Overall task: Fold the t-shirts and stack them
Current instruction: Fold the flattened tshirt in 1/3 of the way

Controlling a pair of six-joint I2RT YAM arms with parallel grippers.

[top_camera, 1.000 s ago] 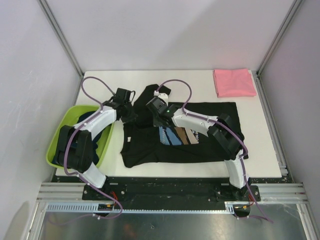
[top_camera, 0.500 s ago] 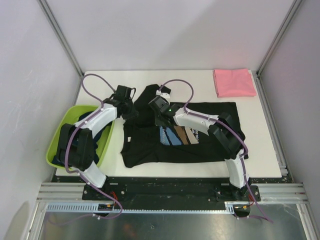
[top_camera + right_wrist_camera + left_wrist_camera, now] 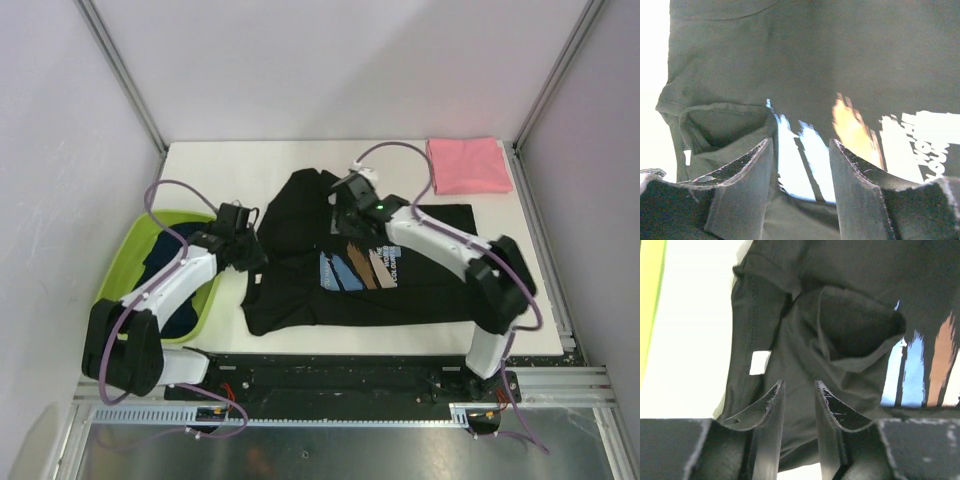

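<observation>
The black shirt point(image 3: 410, 300) lies flat in the middle of the table point(image 3: 230, 165) in the top view. Its long axis runs left to right, with the neck at the left and the hem at the right. Its print point(image 3: 358, 268) faces up, and a sleeve point(image 3: 300, 195) pokes toward the top of the frame.

The left gripper point(image 3: 252, 258) sits at the shirt's left end. The left wrist view shows its jaws a narrow gap apart and holding nothing, with the collar point(image 3: 860, 335) and a white tag point(image 3: 759, 362) beyond them. The right gripper point(image 3: 345, 212) is over the shirt's upper edge beside the sleeve. Its jaws are wider apart and empty, with the print below them.

The pink shirt point(image 3: 468, 165) lies folded in the table's upper right corner, well apart from the black one. The navy shirts point(image 3: 190, 305) are in the basin point(image 3: 115, 270) at the left.
</observation>
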